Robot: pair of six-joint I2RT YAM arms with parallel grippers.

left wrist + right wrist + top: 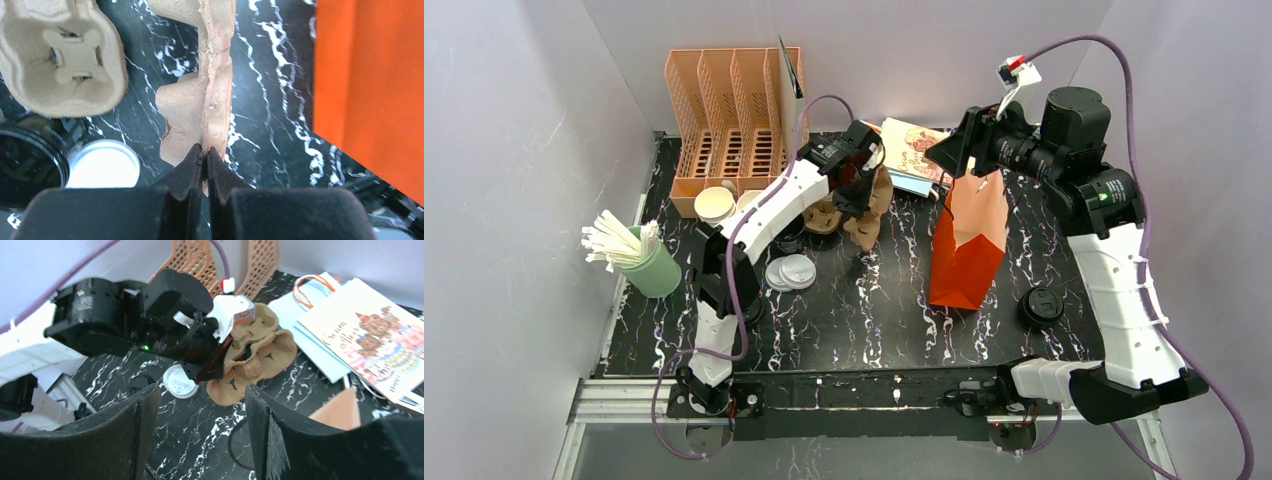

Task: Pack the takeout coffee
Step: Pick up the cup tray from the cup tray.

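My left gripper [856,195] is shut on the thin edge of a brown pulp cup carrier [867,222], which hangs edge-on from the jaws [205,148] in the left wrist view, carrier [212,95]. A second pulp cup well [60,55] lies flat to its left. The takeout coffee, a kraft cup [714,205] with a pale inside, stands by the organizer, left of that arm. My right gripper [946,155] hovers open beside the top of the upright orange paper bag [969,245], with nothing between its fingers [202,392].
A peach desk organizer [729,120] stands at the back. White lids [789,272] lie near the left arm and a black lid [1041,305] right of the bag. A green cup of white sticks [649,265] stands at the left edge. Printed paper bags [914,150] lie behind.
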